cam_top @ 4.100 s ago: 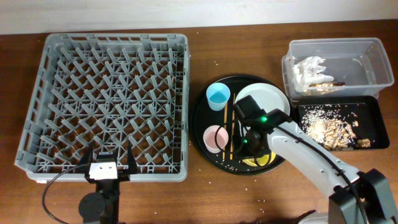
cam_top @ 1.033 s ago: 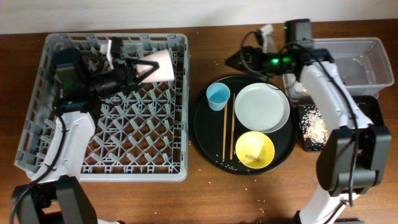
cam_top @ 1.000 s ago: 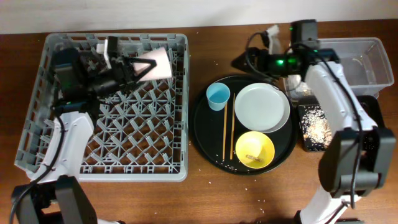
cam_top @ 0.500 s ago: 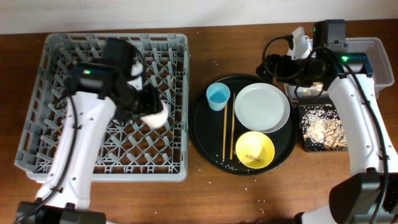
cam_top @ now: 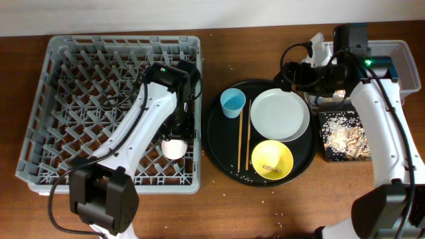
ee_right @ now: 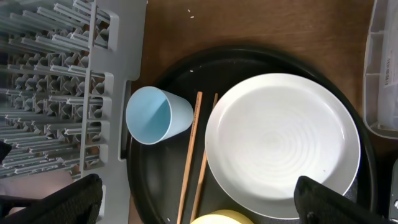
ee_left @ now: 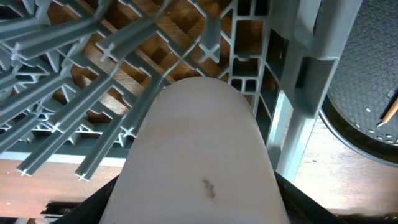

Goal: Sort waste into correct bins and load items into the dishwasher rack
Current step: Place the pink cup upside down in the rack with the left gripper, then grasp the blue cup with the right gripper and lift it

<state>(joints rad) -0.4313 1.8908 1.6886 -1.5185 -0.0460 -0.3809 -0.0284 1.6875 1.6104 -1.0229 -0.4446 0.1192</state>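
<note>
My left gripper [cam_top: 175, 142] is shut on the pale pink cup [cam_top: 175, 149], low over the right front part of the grey dishwasher rack [cam_top: 66, 86]. In the left wrist view the cup [ee_left: 199, 155] fills the middle, its sides between my dark fingers [ee_left: 93, 208], with rack pegs [ee_left: 81, 81] beneath. My right gripper [cam_top: 288, 72] stands open above the back of the round black tray [cam_top: 216, 143]. Below that gripper [ee_right: 198, 190] lie the light blue cup [ee_right: 155, 115], the white plate [ee_right: 283, 143] and two chopsticks [ee_right: 189, 162]. The yellow bowl [cam_top: 272, 159] sits at the tray's front.
The clear tub [cam_top: 398, 66] stands at the back right, partly behind my right arm. In front of it is the shallow black tray [cam_top: 345, 139] holding rice and brown scraps. Loose crumbs dot the wooden table [cam_top: 279, 212] near the round tray.
My left arm has carried the pink cup from the rack's back to its right front part and lowered it. My right arm swung right over the tub's edge, then held still.
</note>
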